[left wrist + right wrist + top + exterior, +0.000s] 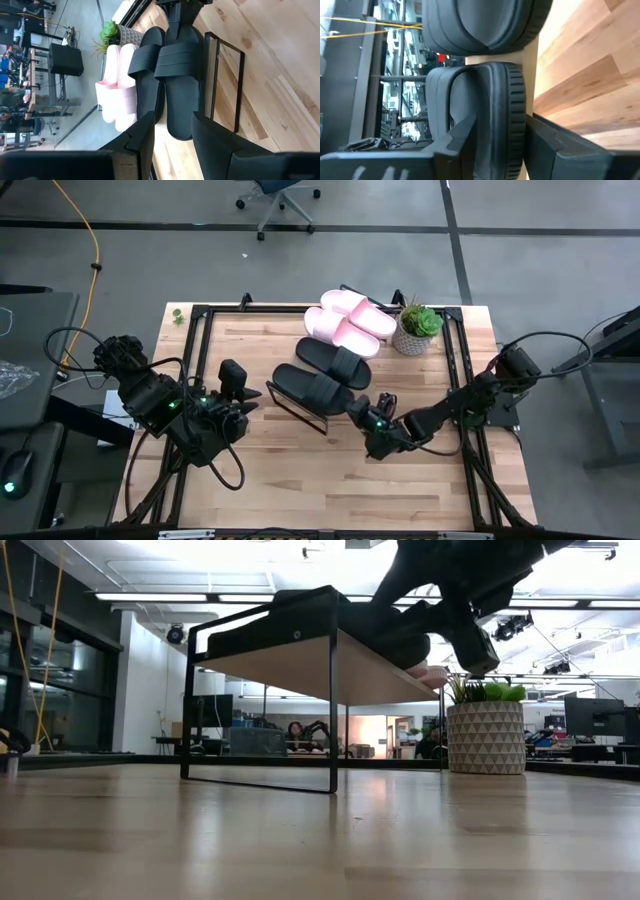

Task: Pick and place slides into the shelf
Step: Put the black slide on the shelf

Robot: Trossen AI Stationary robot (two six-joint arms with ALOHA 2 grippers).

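Observation:
The shelf (300, 411) stands mid-table and carries all the slides: two pale pink ones (350, 320) at its far side, then two black ones (335, 358), the nearest (315, 388) along the near edge. In the low view the slanted board (300, 660) rests on thin black legs. My right gripper (364, 416) is open at the nearest black slide's right end (502, 115), one finger on each side of it. My left gripper (250, 404) is open just off the shelf's left end, facing the black slides (180, 75), holding nothing. My right gripper stands level at the right end (505, 130) of the nearest black slide, coming from the table's right and near side. One finger (462, 132) is over the footbed side and the other (555, 145) beyond the sole's edge. I cannot tell whether either touches it. The slide lies on the shelf.
A potted plant in a patterned white pot (417, 328) stands by the shelf's far right corner, close to the pink slides. A black metal frame (200, 315) runs round the plank tabletop. Bare wood lies along the near side of the table (320, 480).

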